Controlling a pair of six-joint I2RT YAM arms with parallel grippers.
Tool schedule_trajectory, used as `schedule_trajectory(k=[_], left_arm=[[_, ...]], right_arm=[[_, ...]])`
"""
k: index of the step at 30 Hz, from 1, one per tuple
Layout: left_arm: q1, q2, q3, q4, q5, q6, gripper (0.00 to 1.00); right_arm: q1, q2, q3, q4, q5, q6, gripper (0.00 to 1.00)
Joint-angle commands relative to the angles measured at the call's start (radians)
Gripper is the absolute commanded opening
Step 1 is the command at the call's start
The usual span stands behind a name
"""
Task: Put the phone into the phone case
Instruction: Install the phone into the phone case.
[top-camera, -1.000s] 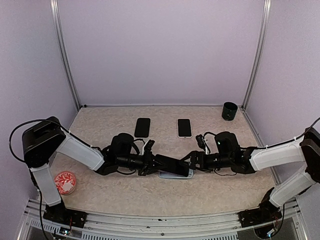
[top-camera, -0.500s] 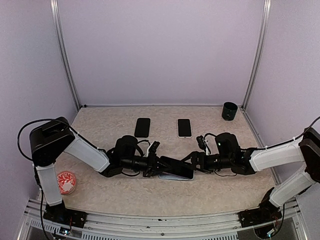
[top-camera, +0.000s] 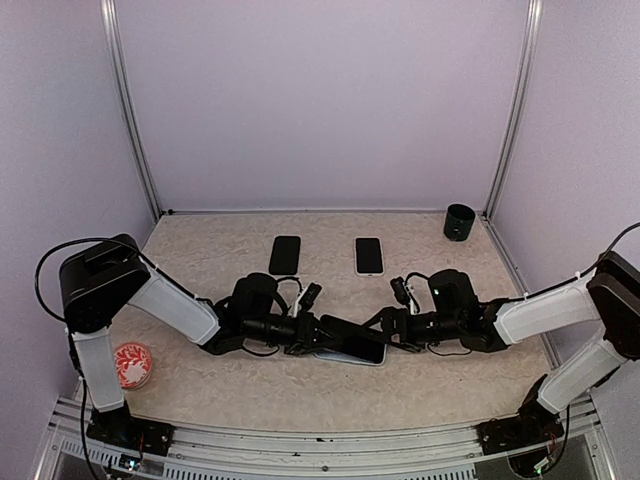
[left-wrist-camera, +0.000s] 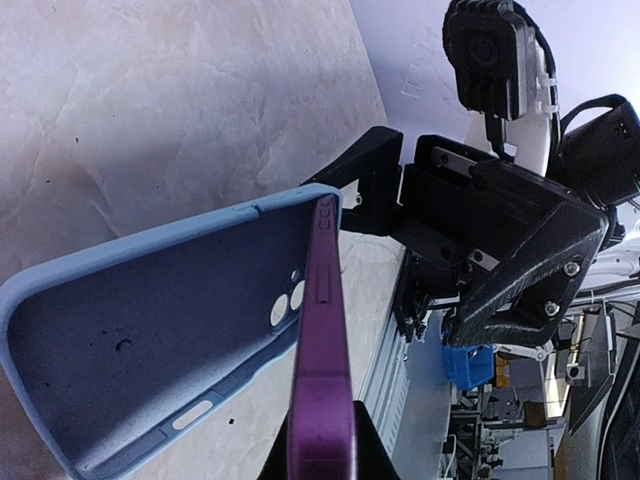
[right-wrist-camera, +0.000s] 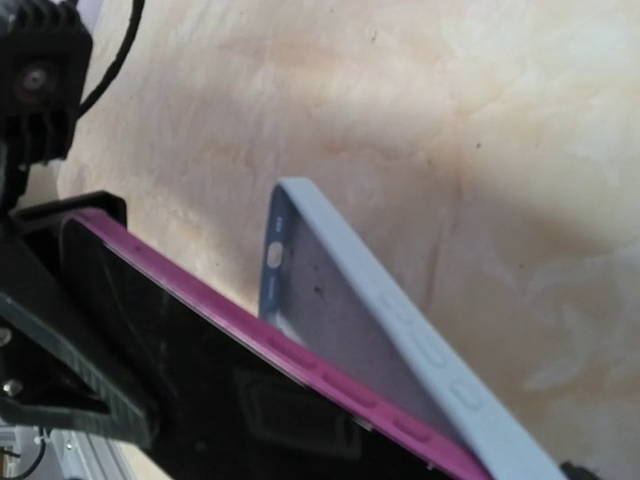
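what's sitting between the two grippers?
The purple phone, shut in the left gripper, tilted into the blue case; seen in the top view.

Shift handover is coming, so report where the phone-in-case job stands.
Done: the phone is picked up, left jaws shut on it. In hand: it tilts over the blue case on the table, far end meeting the case's camera-hole end; right jaws stand open at that end. Left: lay the phone flat and press it in.
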Motion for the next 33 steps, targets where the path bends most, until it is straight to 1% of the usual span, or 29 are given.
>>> schedule_trajectory(k=[1,11,18,22,25,30,33], left_arm=[[0.008,0.008,0.02,-0.011,-0.071,0.096,0.0],[0.005,0.033,0.03,-0.076,-0.132,0.195,0.0],[0.005,0.041,0.016,-0.025,-0.175,0.217,0.0],[0.003,0.047,0.026,-0.037,-0.219,0.232,0.0],[-0.002,0.064,0.052,-0.084,-0.247,0.255,0.0],[-0.007,0.092,0.094,-0.163,-0.274,0.302,0.0],[-0.007,0.103,0.121,-0.229,-0.296,0.331,0.0]], right_arm=[[0.002,0.004,0.005,0.077,-0.104,0.019,1.0],[0.002,0.028,-0.003,0.119,-0.156,0.041,1.0],[0.001,0.052,-0.017,0.171,-0.197,0.063,1.0],[0.003,0.054,-0.029,0.178,-0.206,0.066,1.0],[0.004,0.049,-0.026,0.148,-0.197,0.053,1.0],[0.001,0.009,0.039,-0.036,-0.109,-0.041,1.0],[0.002,0.011,0.058,-0.058,-0.123,-0.059,1.0]])
